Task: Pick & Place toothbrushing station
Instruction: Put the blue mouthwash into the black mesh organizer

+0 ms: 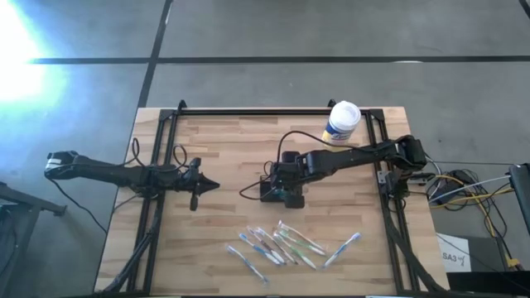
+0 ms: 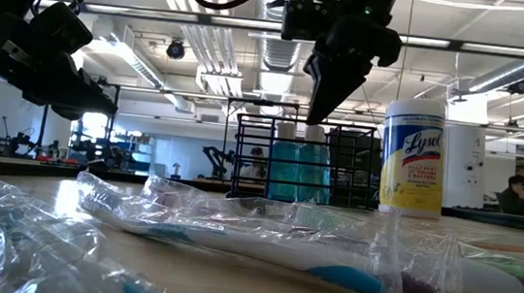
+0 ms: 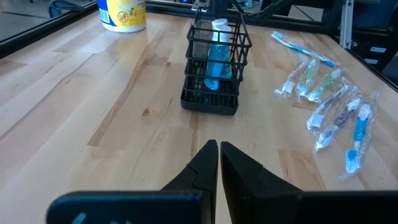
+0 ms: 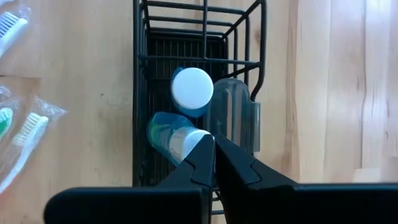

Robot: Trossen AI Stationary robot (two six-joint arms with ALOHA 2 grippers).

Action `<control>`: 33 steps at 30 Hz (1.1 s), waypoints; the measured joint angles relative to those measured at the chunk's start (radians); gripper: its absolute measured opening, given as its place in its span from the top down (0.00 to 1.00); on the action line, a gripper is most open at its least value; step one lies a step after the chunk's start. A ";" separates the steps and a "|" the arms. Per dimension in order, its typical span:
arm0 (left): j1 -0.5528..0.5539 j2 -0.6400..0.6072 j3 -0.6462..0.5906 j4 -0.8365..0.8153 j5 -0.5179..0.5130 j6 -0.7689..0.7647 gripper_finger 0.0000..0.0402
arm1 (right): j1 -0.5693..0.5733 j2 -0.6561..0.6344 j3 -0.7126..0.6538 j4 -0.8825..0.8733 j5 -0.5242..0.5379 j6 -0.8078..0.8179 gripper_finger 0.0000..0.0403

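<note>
The right hand – fingers pressed together, nothing held – is poised over the toothbrushing station; opening is judged necessary before any grasp.

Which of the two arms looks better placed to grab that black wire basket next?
The right. Its gripper hangs directly over the toothbrushing station, fingers closed, so it must open first. The left gripper hovers farther off over the bare table, also closed.
</note>
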 joint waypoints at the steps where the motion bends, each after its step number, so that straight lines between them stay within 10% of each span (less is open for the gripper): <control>1: 0.000 0.000 0.000 0.000 0.000 0.000 0.94 | 0.000 0.000 -0.002 -0.001 -0.005 0.000 0.98; 33: 0.000 0.000 0.000 0.000 -0.002 0.000 0.94 | 0.040 -0.005 -0.001 -0.025 -0.107 0.026 0.98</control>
